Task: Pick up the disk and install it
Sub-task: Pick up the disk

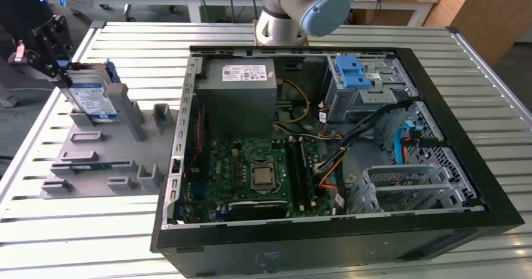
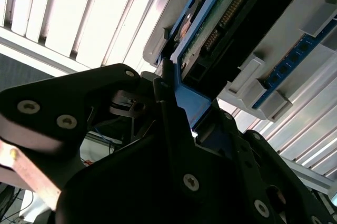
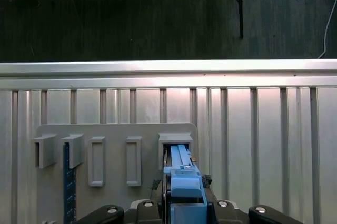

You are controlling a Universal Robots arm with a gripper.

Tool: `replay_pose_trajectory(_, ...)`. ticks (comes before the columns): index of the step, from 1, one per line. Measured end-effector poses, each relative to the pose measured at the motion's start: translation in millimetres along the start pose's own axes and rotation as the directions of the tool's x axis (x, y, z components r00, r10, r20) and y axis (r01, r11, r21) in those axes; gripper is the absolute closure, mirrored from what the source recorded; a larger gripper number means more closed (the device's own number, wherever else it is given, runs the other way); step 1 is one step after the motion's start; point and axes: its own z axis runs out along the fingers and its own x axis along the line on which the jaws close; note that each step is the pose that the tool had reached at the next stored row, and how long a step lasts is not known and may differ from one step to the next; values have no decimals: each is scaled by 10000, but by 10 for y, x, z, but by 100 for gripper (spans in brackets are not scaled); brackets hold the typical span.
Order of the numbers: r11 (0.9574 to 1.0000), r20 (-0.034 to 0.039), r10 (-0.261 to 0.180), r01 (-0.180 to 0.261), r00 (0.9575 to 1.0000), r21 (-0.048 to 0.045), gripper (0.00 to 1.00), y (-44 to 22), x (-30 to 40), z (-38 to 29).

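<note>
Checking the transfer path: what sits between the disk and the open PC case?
In the exterior view, the grey holder fills that stretch: its upright posts stand between the disk and the PC case.

Fixture posts (image 1: 121, 108) stand close beside the disk (image 1: 90, 98).

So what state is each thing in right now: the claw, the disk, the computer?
disk: standing on edge, lower end in a slot of the grey holder.
claw: closed on the disk's upper end.
computer case: lying on its side, panel off, insides exposed.
</note>
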Motion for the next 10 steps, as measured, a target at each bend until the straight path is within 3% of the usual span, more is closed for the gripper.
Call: replay_pose_trajectory(10,10000,-1,-95,95,10000,1,64,-1,2,0)
